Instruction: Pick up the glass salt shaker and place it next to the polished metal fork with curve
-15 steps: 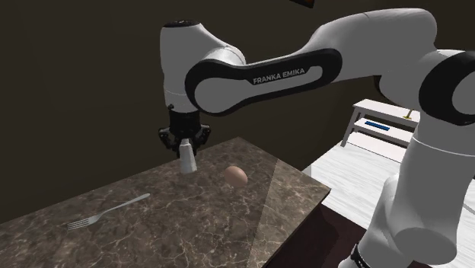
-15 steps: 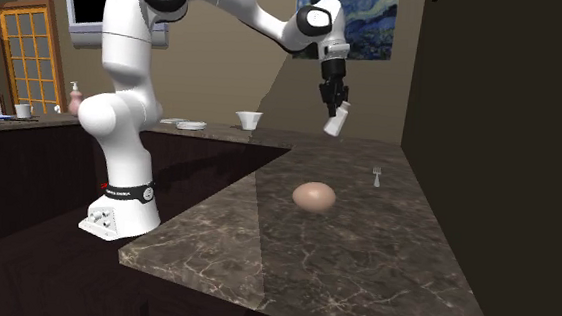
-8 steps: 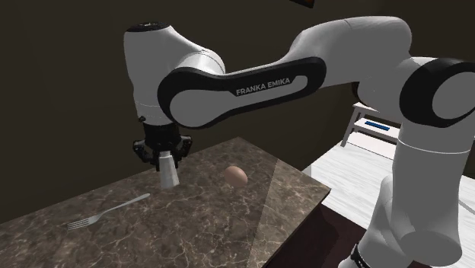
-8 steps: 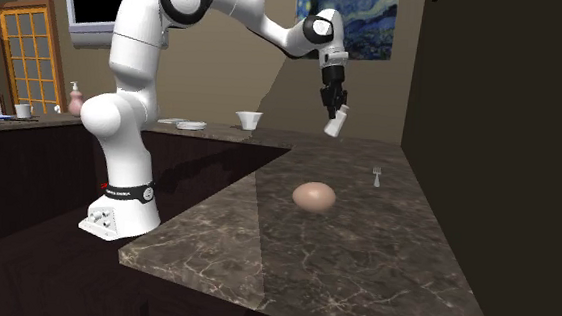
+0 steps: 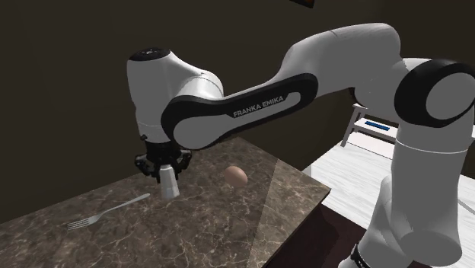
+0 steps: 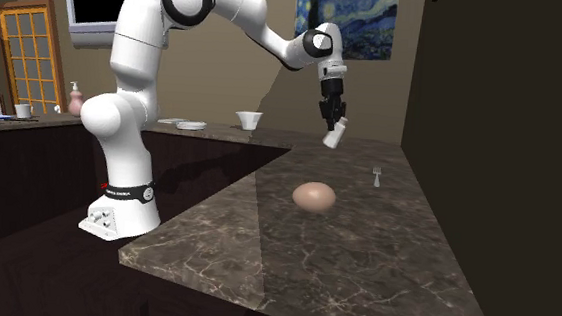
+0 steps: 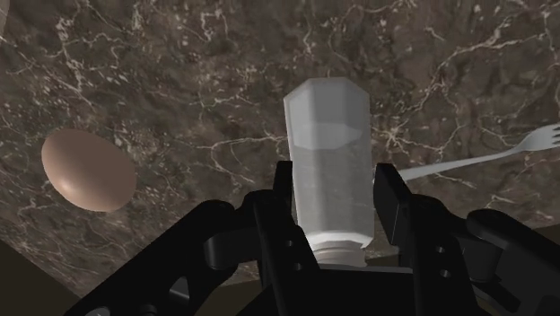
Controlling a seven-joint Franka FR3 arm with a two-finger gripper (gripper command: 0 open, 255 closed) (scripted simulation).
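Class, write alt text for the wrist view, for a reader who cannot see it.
The black claw clasps a clear shaker over a dark marbled counter. A brown egg lies to one side of the shaker, a fork to the other.

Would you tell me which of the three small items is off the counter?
The salt shaker: the claw holds it aloft, while the egg and fork lie on the counter.
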